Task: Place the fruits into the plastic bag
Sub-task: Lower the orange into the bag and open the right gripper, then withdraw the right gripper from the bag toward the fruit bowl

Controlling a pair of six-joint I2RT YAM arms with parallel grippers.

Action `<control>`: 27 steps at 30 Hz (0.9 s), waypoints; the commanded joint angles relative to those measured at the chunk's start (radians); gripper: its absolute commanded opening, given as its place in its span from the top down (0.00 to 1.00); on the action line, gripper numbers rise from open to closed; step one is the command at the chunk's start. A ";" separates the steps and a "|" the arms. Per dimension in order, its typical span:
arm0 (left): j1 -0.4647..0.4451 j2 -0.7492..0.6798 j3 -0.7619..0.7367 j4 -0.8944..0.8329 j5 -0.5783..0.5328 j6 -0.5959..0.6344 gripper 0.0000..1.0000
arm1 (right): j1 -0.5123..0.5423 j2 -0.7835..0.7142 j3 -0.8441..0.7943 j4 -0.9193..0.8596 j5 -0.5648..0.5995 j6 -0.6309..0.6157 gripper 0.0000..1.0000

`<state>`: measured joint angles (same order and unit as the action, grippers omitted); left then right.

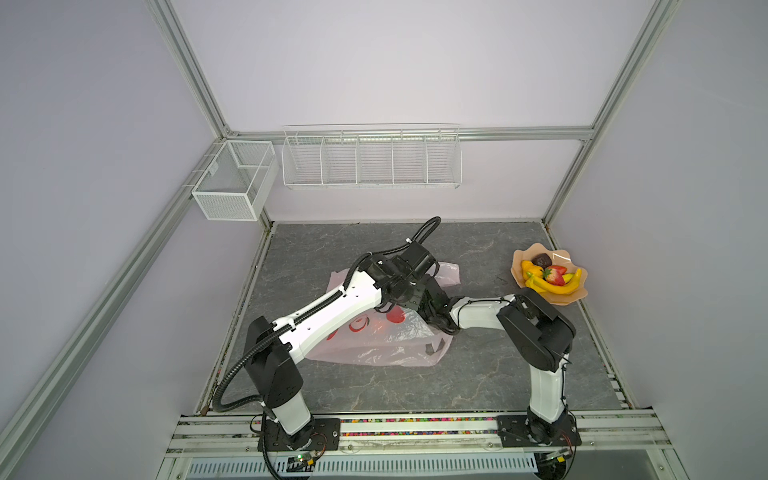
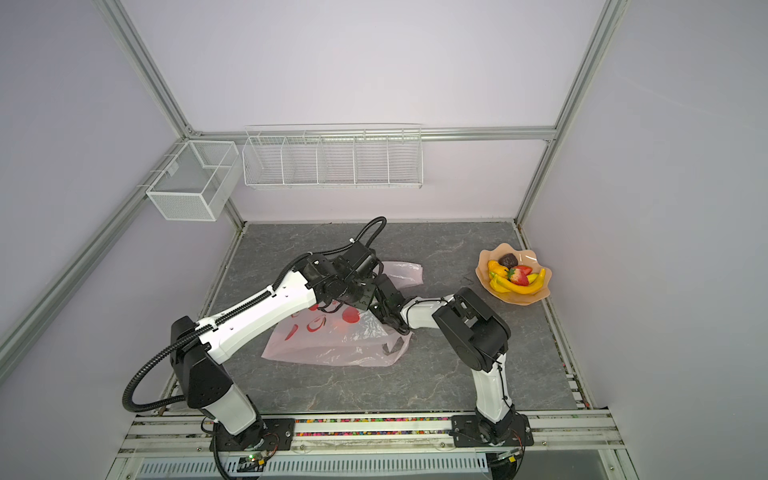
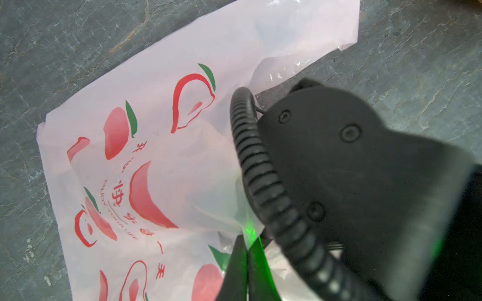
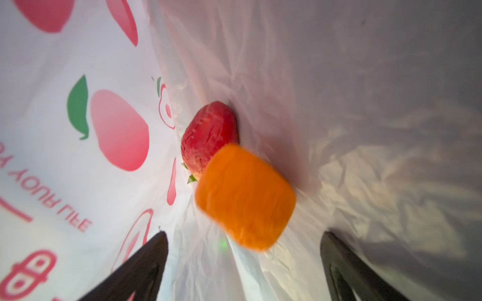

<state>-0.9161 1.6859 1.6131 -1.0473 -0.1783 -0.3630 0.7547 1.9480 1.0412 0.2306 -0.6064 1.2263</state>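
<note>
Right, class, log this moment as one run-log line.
left gripper: shut on plastic bag | right gripper: open inside bag | in bag: orange, red fruit | on plate: banana, strawberry, dark fruit

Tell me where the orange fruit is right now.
In the right wrist view the orange fruit is inside the plastic bag, next to a red fruit, just beyond the open right hand.

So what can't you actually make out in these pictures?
- Orange fruit: motion-blurred in the right wrist view, so its exact shape is unclear.
- Red fruit: partly behind the orange one there.
- Right gripper: in both top views hidden under the left arm and inside the plastic bag.
- Fruits on the plate: piled in both top views, lower ones covered, no sure count.
</note>
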 commanded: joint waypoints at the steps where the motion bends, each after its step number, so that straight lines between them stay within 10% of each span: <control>1: 0.003 -0.031 -0.022 0.004 -0.010 -0.010 1.00 | -0.014 -0.067 -0.034 -0.115 0.014 -0.033 0.04; 27: 0.005 -0.049 -0.070 0.021 -0.017 -0.011 1.00 | -0.249 -0.429 -0.156 -0.574 0.127 -0.296 0.04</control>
<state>-0.9161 1.6608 1.5505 -1.0359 -0.1852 -0.3649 0.5381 1.5684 0.9012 -0.2398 -0.5064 0.9913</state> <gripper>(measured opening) 0.047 0.955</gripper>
